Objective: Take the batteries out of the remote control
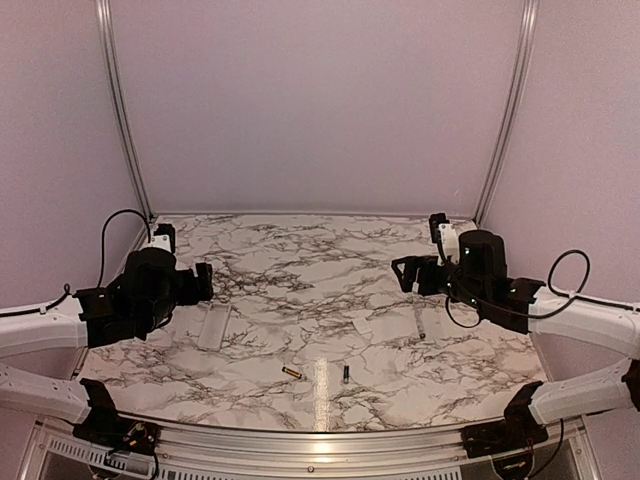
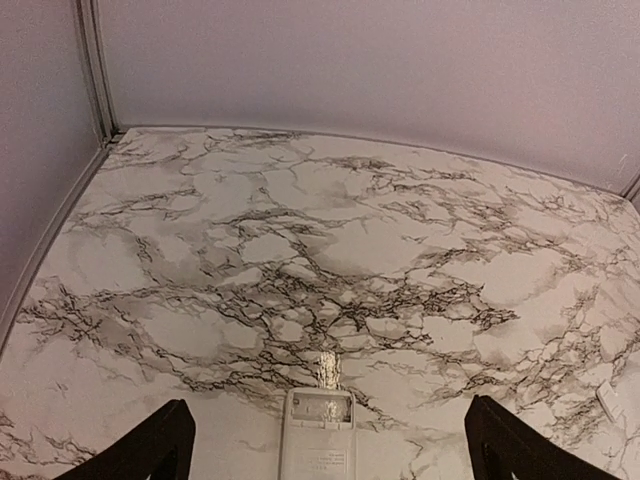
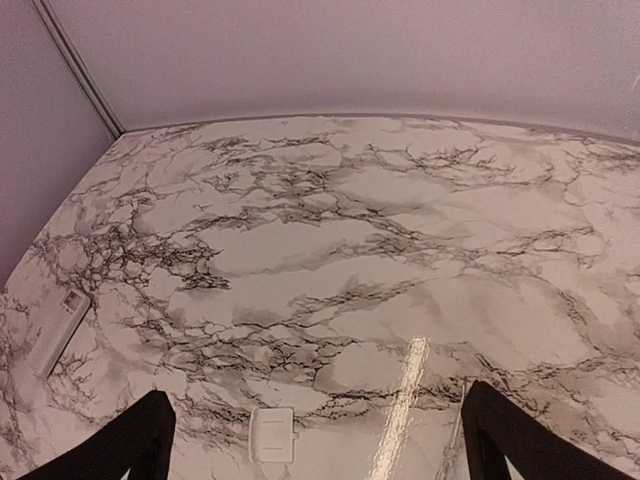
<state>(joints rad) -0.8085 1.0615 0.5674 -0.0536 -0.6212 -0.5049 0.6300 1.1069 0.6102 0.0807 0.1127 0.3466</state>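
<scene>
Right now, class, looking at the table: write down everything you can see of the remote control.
The remote control is a flat, white, elongated slab with rounded corners, seemingly plastic. It lies back up on the left of the marble-patterned table, pointing away from the robot. Its far end shows an open recessed bay, seemingly empty, with faint print below. The open left gripper is near but apart; only the table touches it.

A white desk [image 1: 330,260] veined in dark grey filled the view. A small white flat piece [image 3: 272,435] lay on its right part, alone. Plain pale walls [image 1: 320,100] rose behind, with metal posts [image 1: 122,110] at the back corners. A glare streak [image 1: 322,385] marked the near edge.
</scene>
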